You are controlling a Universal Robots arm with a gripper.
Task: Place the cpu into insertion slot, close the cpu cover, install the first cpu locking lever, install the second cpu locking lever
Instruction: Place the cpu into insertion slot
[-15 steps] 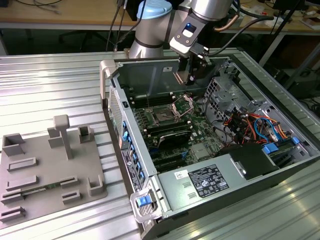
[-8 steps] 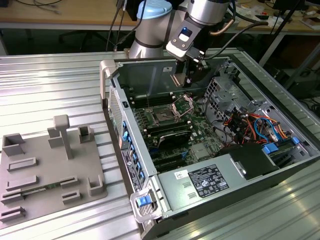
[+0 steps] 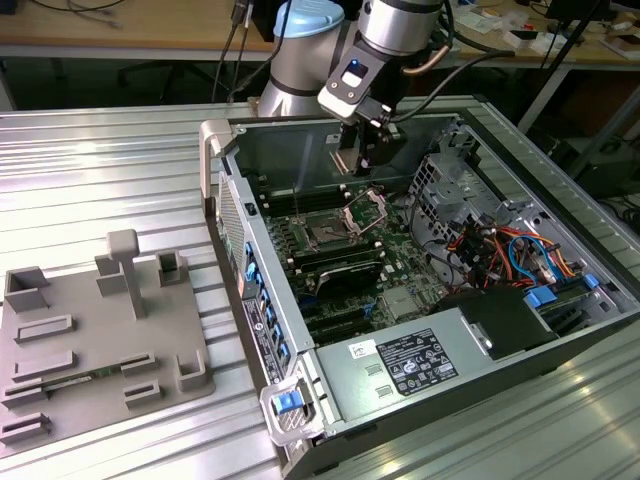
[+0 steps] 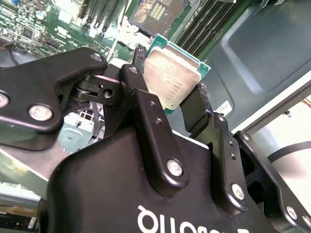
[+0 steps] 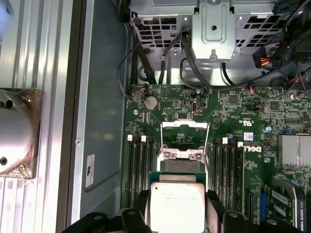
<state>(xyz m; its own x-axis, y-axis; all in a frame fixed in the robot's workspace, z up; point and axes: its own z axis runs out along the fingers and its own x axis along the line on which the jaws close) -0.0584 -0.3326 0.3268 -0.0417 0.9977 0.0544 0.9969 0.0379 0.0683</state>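
Black fingers point(image 4: 146, 111) of the hand point(image 4: 169, 82) lie closest to the lens in the second wrist view. They are closed part-way onto the cpu point(image 4: 177, 73) and grip it by two opposite edges, with its dull metal face turned toward the camera. The first wrist view confirms the grip: a finger stands on each side of the chip, and nothing else is held.

**Step in hand.** By judgement, this is step one, placing the cpu into the insertion slot point(image 5: 183, 165). The slot is unoccupied. The cpu cover point(image 5: 184, 124) stands raised on the slot's right side in the exterior view, so the cover and both levers are not yet dealt with (the levers themselves cannot be made out with confidence).

**Position.**
- The computer case point(image 3: 270, 330) lies open on the ribbed metal surface point(image 3: 100, 170).
- The slot sits on the green board point(image 5: 243, 111) inside the case, near the case's rear wall.
- In the exterior view the hand point(image 3: 362, 160) hangs above the board, clear of it, between the rear wall and the slot point(image 3: 325, 232).
- The cpu is therefore near the slot but apart from it, offset toward the rear wall and tilted, not level with the board.

**Requirement.** To complete this step, the chip probably has to be level, squared to the slot's rim and centred over it. It must also stay clear of the raised cover. A skewed seat risks damaging the contacts.
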